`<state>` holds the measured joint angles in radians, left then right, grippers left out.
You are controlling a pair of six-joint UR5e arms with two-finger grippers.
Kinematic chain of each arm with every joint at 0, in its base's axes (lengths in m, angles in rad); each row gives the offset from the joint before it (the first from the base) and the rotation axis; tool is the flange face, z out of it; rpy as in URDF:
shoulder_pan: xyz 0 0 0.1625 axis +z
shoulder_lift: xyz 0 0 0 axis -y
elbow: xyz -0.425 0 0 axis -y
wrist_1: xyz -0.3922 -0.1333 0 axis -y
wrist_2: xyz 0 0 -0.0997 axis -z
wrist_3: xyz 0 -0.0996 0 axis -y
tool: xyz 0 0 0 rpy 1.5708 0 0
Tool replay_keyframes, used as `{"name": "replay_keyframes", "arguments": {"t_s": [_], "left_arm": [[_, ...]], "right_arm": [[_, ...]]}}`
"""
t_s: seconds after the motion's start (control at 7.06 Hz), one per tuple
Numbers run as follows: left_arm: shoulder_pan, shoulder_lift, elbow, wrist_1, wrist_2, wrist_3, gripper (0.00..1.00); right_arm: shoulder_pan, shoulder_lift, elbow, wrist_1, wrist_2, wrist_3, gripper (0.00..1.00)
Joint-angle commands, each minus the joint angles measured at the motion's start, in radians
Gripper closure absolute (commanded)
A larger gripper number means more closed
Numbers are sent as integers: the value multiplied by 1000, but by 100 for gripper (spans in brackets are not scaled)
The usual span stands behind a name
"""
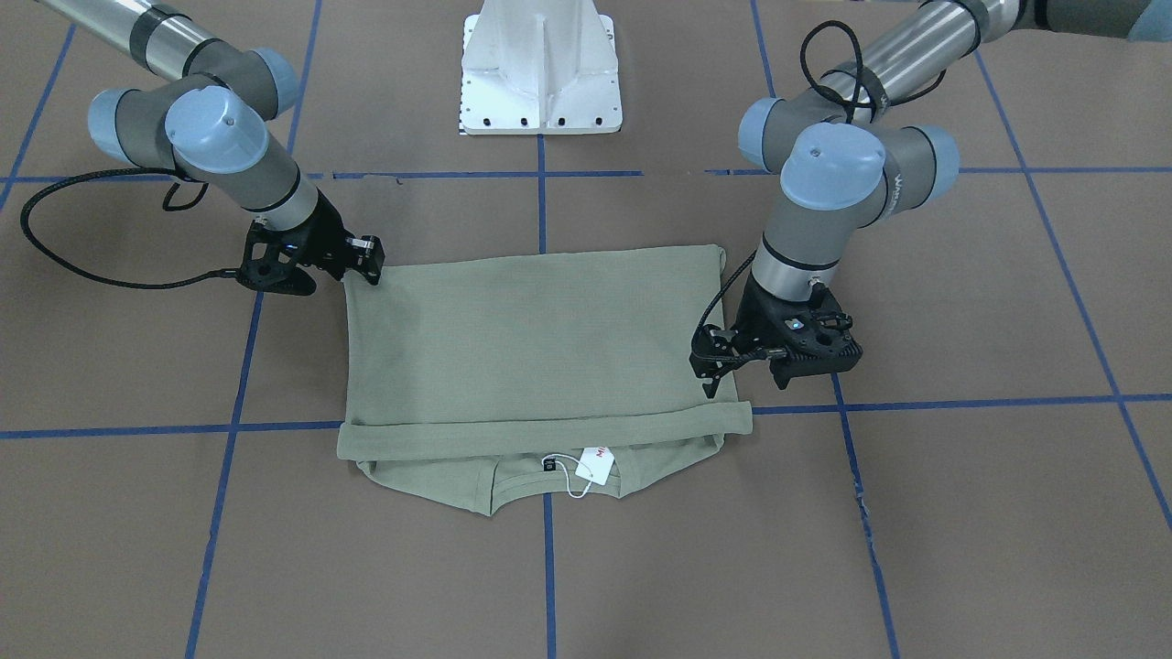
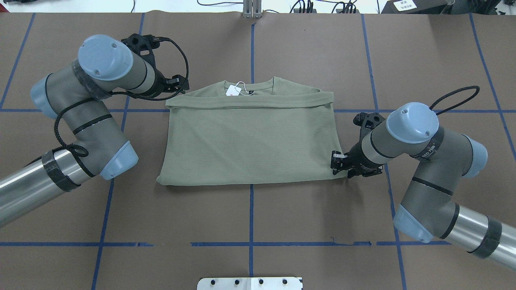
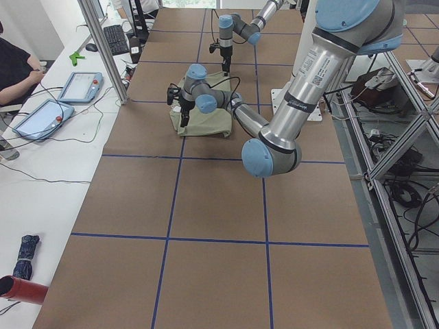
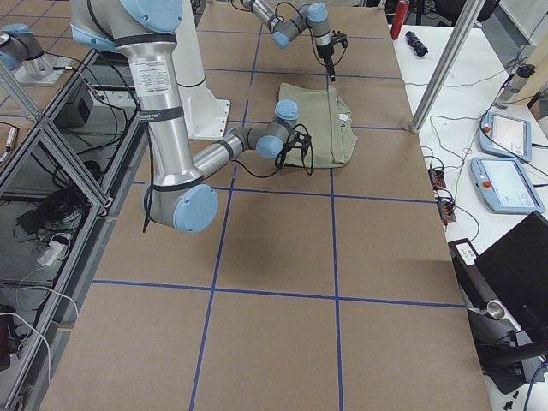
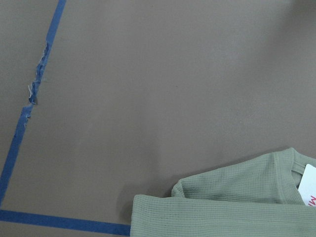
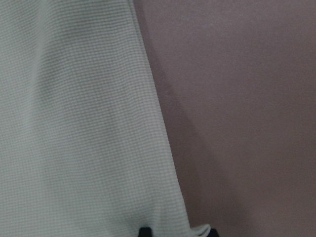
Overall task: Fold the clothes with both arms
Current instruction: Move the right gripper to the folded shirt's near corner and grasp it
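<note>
The right claw (image 2: 335, 161) sits at the near right corner of the green shirt (image 2: 250, 137), tips a little apart around the edge. The shirt lies folded flat on the bench (image 2: 302, 217), with wide brown top on every side. The left claw (image 2: 180, 83) is just beside the far left corner, wide open.

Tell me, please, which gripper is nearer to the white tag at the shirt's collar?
Left. The left gripper sits beside the collar end of the shirt, near the tag; the right gripper is at the diagonally opposite corner, much farther away.
</note>
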<state>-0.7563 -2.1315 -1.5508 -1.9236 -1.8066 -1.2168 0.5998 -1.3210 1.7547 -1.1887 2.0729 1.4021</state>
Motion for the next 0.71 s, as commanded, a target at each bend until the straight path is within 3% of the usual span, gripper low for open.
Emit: {"name": "replay_keyframes", "arguments": {"t_s": [0.0, 0.28, 0.57], "left_arm": [[0, -1, 0, 0, 1, -3, 0], [0, -1, 0, -2, 1, -4, 0], [0, -2, -17, -2, 4, -7, 0]], "right_arm": [[1, 0, 8, -15, 7, 0, 100], [5, -26, 41, -14, 12, 0, 100], [-17, -198, 214, -14, 29, 1, 100]]}}
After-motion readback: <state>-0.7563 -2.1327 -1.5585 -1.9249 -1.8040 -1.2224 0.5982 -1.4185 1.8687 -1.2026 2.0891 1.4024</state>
